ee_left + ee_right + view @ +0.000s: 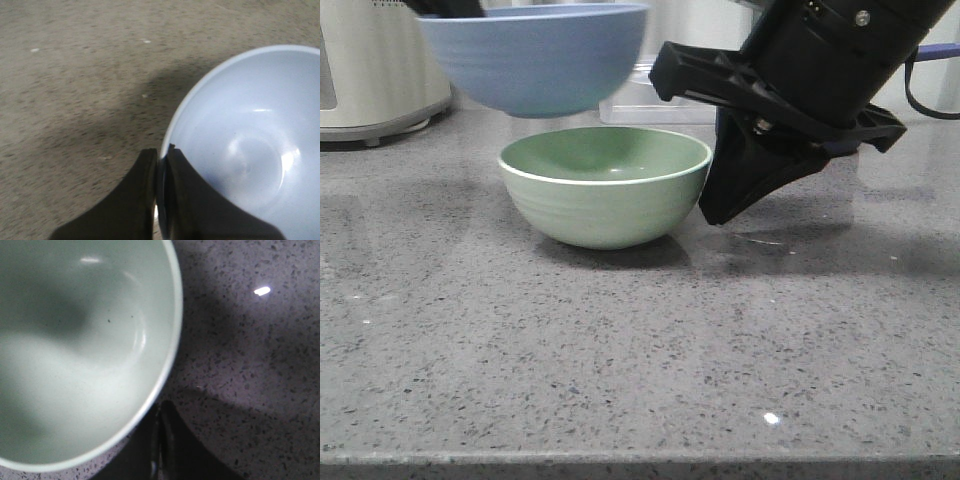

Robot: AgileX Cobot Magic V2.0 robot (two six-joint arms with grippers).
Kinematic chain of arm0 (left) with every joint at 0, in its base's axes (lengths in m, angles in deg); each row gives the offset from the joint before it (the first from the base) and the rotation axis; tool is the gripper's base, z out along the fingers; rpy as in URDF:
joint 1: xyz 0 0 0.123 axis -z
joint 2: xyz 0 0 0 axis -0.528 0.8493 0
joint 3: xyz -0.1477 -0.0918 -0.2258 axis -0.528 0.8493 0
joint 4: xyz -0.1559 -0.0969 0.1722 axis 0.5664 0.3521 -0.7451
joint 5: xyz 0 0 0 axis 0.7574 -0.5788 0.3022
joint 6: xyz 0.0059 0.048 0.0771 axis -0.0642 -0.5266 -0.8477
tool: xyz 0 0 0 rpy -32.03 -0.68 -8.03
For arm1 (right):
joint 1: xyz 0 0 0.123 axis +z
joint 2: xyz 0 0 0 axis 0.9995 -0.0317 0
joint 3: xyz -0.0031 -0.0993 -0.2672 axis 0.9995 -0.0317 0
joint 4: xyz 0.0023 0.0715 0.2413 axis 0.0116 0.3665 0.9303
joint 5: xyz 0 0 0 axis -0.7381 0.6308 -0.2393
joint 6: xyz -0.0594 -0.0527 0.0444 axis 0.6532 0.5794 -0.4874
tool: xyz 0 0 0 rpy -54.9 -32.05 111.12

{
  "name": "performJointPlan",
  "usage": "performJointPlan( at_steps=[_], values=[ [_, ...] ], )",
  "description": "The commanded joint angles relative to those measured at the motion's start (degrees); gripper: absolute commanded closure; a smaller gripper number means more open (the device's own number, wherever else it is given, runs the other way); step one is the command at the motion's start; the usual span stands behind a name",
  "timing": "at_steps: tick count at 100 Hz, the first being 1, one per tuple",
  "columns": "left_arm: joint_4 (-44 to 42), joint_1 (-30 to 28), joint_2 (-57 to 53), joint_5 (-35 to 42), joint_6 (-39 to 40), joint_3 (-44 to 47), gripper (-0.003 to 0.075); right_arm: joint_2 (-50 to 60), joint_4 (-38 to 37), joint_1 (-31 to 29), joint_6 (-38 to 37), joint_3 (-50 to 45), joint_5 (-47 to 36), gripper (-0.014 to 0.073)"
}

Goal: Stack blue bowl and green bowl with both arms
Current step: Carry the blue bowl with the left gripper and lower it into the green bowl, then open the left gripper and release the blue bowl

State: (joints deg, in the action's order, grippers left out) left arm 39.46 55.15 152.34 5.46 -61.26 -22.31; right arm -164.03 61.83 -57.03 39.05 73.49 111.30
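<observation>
1. Front view: green bowl (606,186) sits upright on the speckled grey counter (640,360); blue bowl (535,58) hangs in the air above it, offset toward the robot's left & not yet centred over it.
2. Left gripper (161,165) is clamped on the blue bowl's rim, one finger inside, one outside.
3. Right gripper (725,205) is just beside the green bowl's right side w/ tip near the counter; in right wrist view its jaws look pressed together w/ nothing between, prob. just off the rim, contact hard to tell.
4. Handling: both bowls look rigid, light, matte; a rim pinch is the natural hold, but one-sided, so the bowl may tilt.
5. Beyond the green bowl: white appliance (370,70) back-left, clear container (655,100) behind.
</observation>
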Motion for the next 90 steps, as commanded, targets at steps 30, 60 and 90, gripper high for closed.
performJointPlan(
  at_steps=[30,60,90],
  values=[
    [1.88,4.21,1.01,0.81,0.06,-3.97,0.0741,1.85,0.96,0.04,0.60,1.21,-2.13,0.0674],
    [3.11,4.21,1.05,-0.05,0.06,-3.97,0.0709,1.85,0.96,0.04,0.60,1.21,-2.13,0.0674],
    [3.83,4.21,1.05,-0.18,0.06,-3.97,0.0415,1.85,0.96,0.04,0.60,1.21,-2.13,0.0674]
  ],
)
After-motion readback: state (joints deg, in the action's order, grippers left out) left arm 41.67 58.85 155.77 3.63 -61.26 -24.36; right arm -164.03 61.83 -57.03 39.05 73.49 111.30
